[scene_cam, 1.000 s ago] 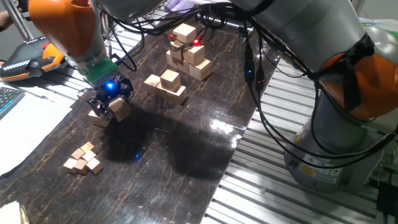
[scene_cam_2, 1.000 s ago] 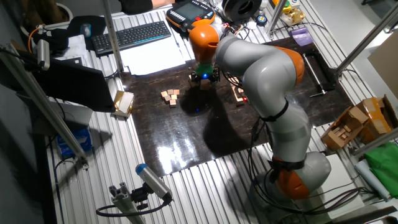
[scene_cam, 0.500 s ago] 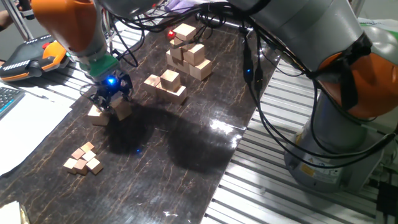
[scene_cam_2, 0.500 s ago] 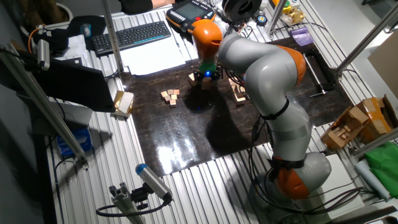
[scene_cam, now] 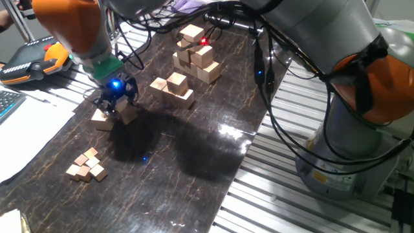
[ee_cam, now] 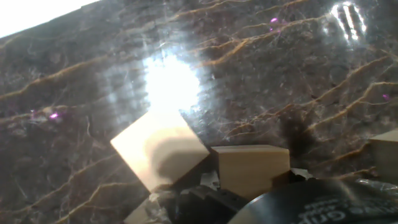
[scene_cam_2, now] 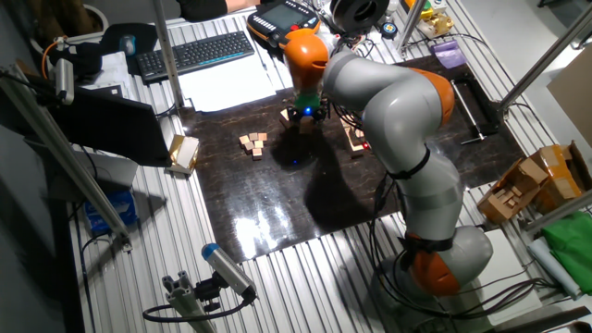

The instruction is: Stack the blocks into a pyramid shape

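Evidently, 1 block is clamped by the gripper at left of frame, beside another block on the worktop.

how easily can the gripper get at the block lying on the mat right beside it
Probably easily. The gripper hangs low over the dark mat, seemingly already holding one block, and the loose block lies just beside it with nothing on top. But it would need to release what it holds first.
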Robot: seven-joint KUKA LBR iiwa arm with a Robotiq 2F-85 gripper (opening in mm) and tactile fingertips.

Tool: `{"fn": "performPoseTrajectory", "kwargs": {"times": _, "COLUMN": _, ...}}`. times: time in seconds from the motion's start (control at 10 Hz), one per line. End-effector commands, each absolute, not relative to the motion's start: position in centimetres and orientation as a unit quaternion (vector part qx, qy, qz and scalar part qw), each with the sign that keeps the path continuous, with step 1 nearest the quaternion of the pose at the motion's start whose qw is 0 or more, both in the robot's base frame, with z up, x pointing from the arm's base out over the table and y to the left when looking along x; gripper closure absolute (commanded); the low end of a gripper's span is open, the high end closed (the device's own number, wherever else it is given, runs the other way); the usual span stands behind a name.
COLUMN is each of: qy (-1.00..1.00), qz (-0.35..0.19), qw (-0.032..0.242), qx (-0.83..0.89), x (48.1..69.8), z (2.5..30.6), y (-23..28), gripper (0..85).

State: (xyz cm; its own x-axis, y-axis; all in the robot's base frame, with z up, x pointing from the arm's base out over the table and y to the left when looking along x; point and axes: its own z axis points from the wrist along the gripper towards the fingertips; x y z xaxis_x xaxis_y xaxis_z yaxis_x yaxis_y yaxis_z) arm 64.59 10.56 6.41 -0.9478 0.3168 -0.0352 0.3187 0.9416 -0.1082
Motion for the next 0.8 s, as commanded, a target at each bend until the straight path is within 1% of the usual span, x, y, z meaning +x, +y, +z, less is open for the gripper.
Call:
{"fn": "performPoseTrajectory", "kwargs": {"times": 0.0, "qy": 0.985, "qz": -0.061, "qw": 0.005, "qx": 0.161, "x": 64.6, "z": 7.3, "y": 10.3, "gripper": 31.3}}
{"fn": "performPoseTrajectory", "kwargs": {"times": 0.2, "qy": 0.988, "qz": -0.086, "qw": -0.002, "qx": 0.131, "x": 64.6, "z": 10.0, "y": 8.4, "gripper": 30.0}}
{"fn": "performPoseTrajectory", "kwargs": {"times": 0.4, "qy": 0.992, "qz": -0.094, "qw": -0.017, "qx": 0.085, "x": 65.0, "z": 12.1, "y": 5.1, "gripper": 31.0}}
{"fn": "performPoseTrajectory", "kwargs": {"times": 0.6, "qy": 0.992, "qz": -0.116, "qw": -0.016, "qx": 0.048, "x": 65.2, "z": 13.2, "y": 1.5, "gripper": 33.7}}
{"fn": "performPoseTrajectory", "kwargs": {"times": 0.7, "qy": 0.993, "qz": -0.111, "qw": -0.017, "qx": 0.040, "x": 65.3, "z": 13.4, "y": 0.2, "gripper": 33.7}}
